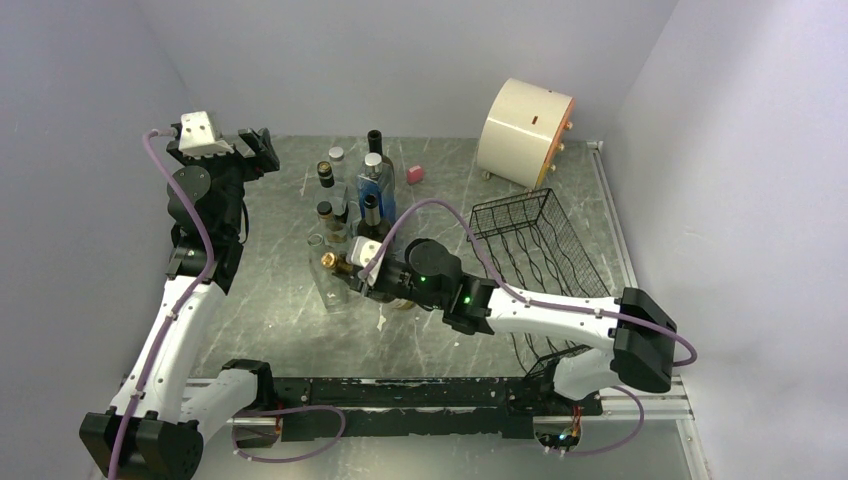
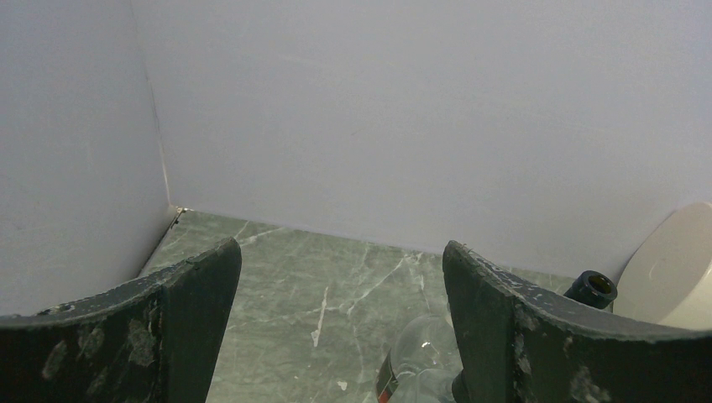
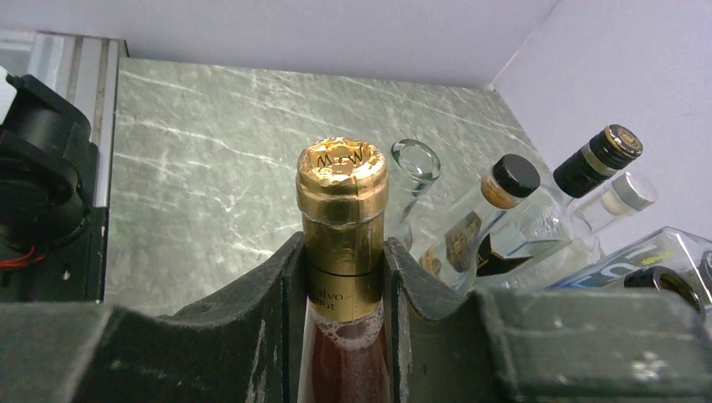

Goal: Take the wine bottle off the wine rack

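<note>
My right gripper (image 1: 362, 268) (image 3: 342, 273) is shut on the neck of the wine bottle (image 3: 342, 218), a clear bottle of reddish wine with a gold foil cap (image 1: 330, 261). It holds the bottle left of the wine rack (image 1: 535, 250), over the table beside a cluster of bottles. The black wire rack stands at the right with no bottle visible in it. My left gripper (image 1: 258, 148) (image 2: 340, 294) is open and empty, raised at the far left near the back wall.
Several bottles (image 1: 355, 195) stand in a cluster at the table's middle; they also show in the right wrist view (image 3: 512, 218). A cream drum (image 1: 524, 132) sits at the back right. A small pink object (image 1: 414, 174) lies behind the bottles.
</note>
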